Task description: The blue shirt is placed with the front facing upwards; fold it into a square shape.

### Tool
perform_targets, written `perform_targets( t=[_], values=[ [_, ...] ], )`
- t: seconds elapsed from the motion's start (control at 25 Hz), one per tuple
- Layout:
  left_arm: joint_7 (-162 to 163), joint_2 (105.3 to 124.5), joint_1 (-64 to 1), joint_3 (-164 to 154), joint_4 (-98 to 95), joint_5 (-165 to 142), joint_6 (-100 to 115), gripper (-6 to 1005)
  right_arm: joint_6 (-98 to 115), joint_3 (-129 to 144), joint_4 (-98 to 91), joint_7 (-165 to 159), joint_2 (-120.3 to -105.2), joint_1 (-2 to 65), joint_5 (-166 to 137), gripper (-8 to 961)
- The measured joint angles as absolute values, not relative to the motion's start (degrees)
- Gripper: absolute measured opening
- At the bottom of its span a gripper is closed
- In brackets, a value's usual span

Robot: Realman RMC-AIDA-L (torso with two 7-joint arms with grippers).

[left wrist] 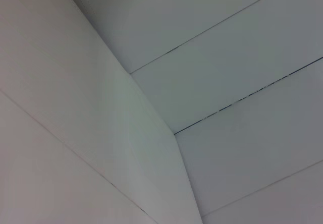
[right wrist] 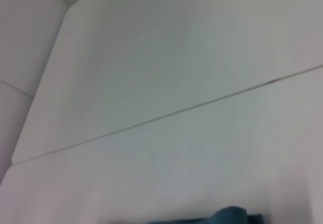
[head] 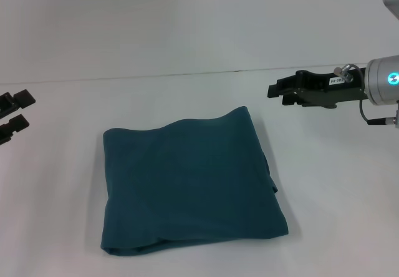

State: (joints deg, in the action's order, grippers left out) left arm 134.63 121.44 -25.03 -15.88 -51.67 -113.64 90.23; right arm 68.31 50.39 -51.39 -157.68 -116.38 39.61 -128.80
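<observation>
The blue shirt (head: 190, 186) lies on the white table (head: 324, 227), toward its near edge and a little left of the middle, already folded into a thick, roughly square bundle with only plain teal cloth showing; no print or collar is in sight. Its far edge rises in a soft wave, the right side shows a few loose layers peeking out, and the near left corner bulges slightly, so the square is a bit slack rather than crisp. The right gripper (head: 274, 90) hangs above the table beyond the shirt's far right corner, well clear of the cloth and holding nothing, its jaws partly open. The left gripper (head: 17, 110) sits out at the table's left edge, apart from the shirt, its two fingers spread with a gap between them and empty. The right wrist view catches just a sliver of teal cloth against the white surface. To my eye the folding itself is done and the arms are backed off. What remains, if anything, would be a light tidy of the wavy far edge and the loose right side, or simply parking both arms.
</observation>
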Motion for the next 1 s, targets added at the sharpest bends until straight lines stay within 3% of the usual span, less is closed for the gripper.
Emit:
perform_targets(
  t=[0.36,0.6,0.8,1.0],
  values=[
    [127.86,120.58,-25.21,-16.10,-51.70,-113.76,94.75,772,75.99,49.50,-51.93,-140.45,-115.48,38.69,-120.48,501],
    [101.23,120.00,-23.83,-15.65,-55.38,-115.18,104.87,774,80.27,48.83,-57.00,-101.68,-119.54,28.69,-115.14,508],
    [95.30,120.76,-20.21,-16.52,-56.99,-117.98,110.74,776,93.26,48.87,-55.03,-89.77,-119.84,22.40,-110.05,759],
    [92.17,121.76,-17.92,-16.71,-57.93,-124.78,112.16,771,97.99,49.03,-49.64,-89.92,-119.83,20.01,-108.74,863]
  ],
)
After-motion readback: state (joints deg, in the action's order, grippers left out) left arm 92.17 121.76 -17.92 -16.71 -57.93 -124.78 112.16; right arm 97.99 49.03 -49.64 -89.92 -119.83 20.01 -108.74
